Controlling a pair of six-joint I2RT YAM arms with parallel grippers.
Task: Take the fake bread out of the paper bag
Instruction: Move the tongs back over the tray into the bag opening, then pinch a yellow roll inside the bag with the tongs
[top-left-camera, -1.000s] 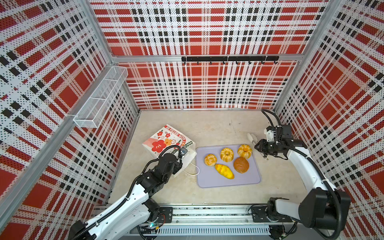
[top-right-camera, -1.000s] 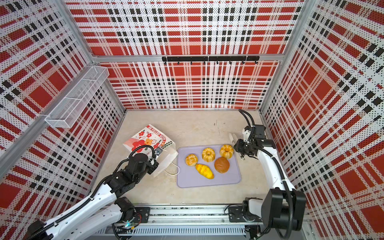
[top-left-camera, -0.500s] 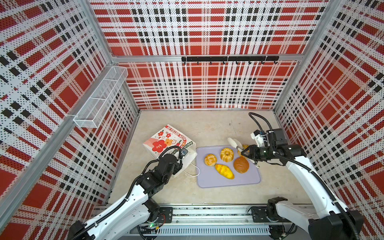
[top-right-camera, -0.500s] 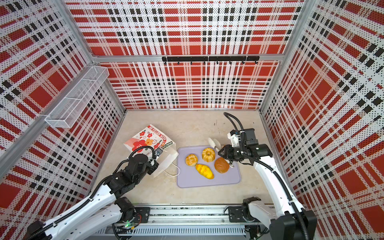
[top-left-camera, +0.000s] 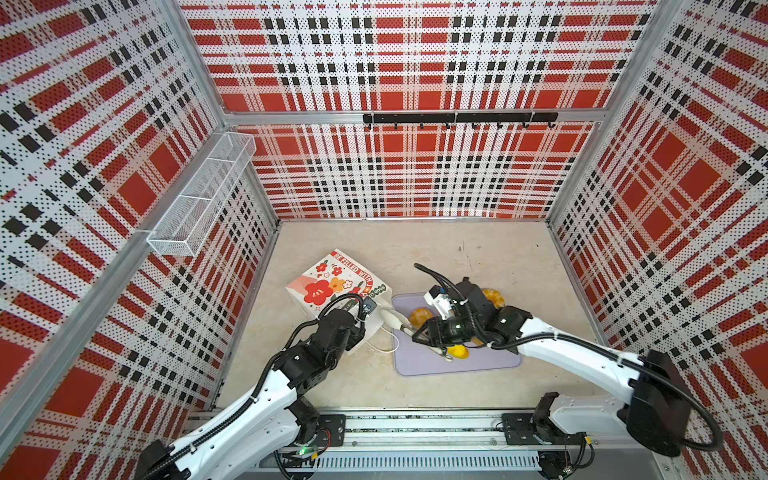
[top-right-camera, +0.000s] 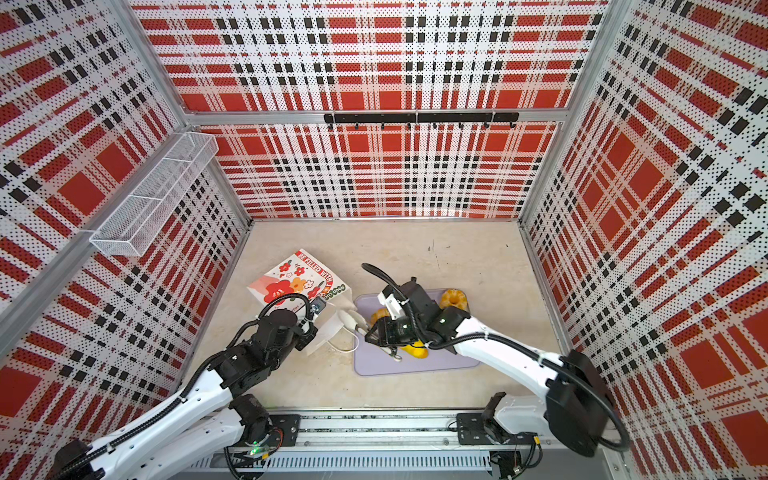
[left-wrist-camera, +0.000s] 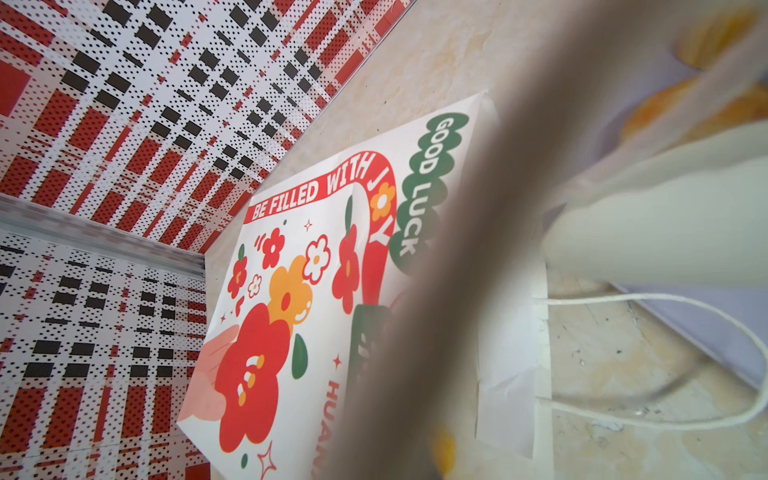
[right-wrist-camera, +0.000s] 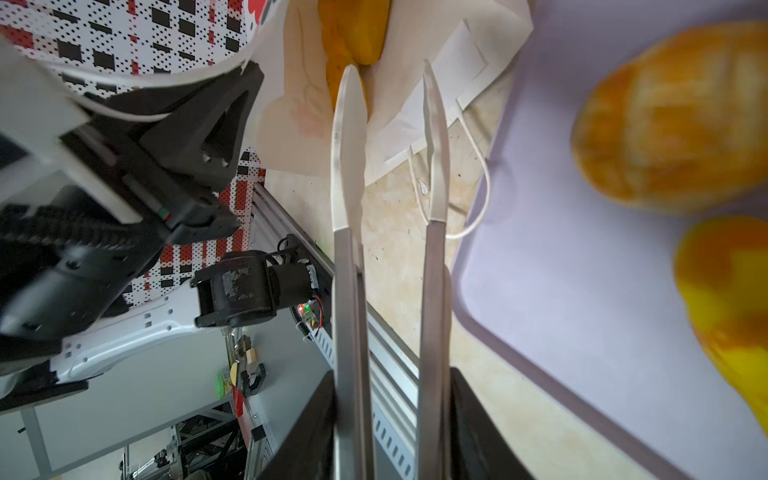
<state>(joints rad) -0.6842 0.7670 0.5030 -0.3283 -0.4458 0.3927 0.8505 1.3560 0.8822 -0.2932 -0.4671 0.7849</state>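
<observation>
Fake bread (right-wrist-camera: 353, 29) shows as one yellow loaf just inside the mouth of the paper bag (top-left-camera: 332, 286). The bag lies on its side on the table (top-left-camera: 415, 249), mouth toward the lavender tray (top-left-camera: 457, 363), where other pieces already rest. The left gripper (top-left-camera: 361, 324) is closed on the bag's upper lip, holding it up. The right gripper (top-left-camera: 419, 334) is clamped on the tongs (right-wrist-camera: 349, 145), whose white tips stand apart at the mouth; whether one touches the loaf I cannot tell. The loaf looks light, hard and glossy, so probably slippery, and is best pinched across its narrow middle. The tray's raised rim and the loose cord handle (right-wrist-camera: 478, 174) lie beside the tongs' path. The tray is bare nearest the robot.
</observation>
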